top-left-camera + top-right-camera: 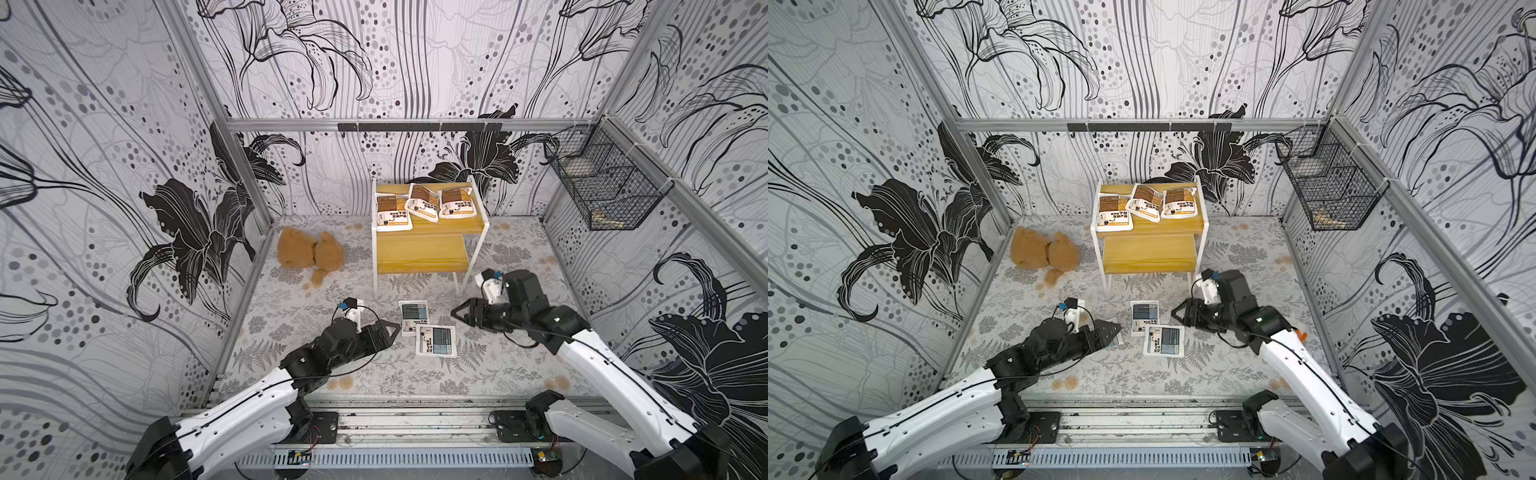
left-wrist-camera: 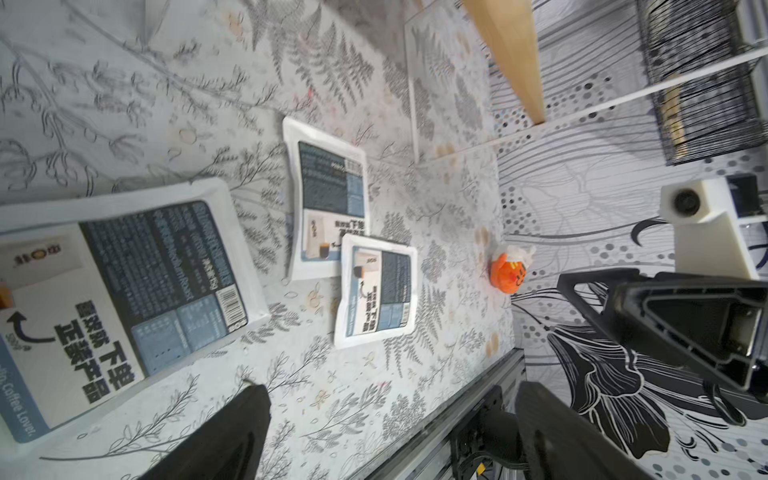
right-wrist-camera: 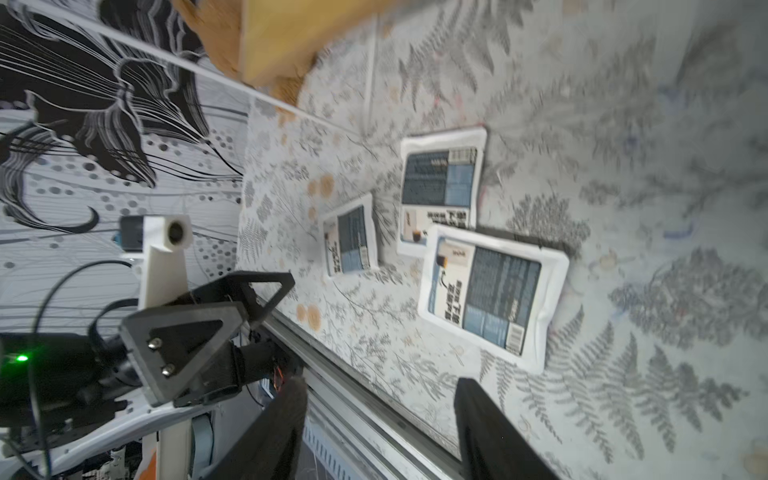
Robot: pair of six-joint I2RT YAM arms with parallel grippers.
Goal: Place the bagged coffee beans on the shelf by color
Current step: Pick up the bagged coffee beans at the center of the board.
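Showing six coffee bags in two colour groups. Three brown-orange pouches (image 1: 424, 202) lie side by side on the upper board of the shelf (image 1: 419, 253). Three blue-grey pouches (image 1: 435, 340) lie on the table (image 1: 374, 374): two overlap at a corner at near centre, and the third pouch (image 2: 120, 299) lies just left, beside the left gripper (image 1: 390, 330). The left gripper's jaws are spread wide and empty; the right gripper (image 1: 459, 312) is also parted, holding nothing. One teddy bear (image 1: 309, 255) lies left of the shelf.

Pouch (image 2: 124, 299) edge strip, lower left: "Coffee Lover."
Pouch big print: "下单", "正装产品"
Pouch fine print: too blurred to read
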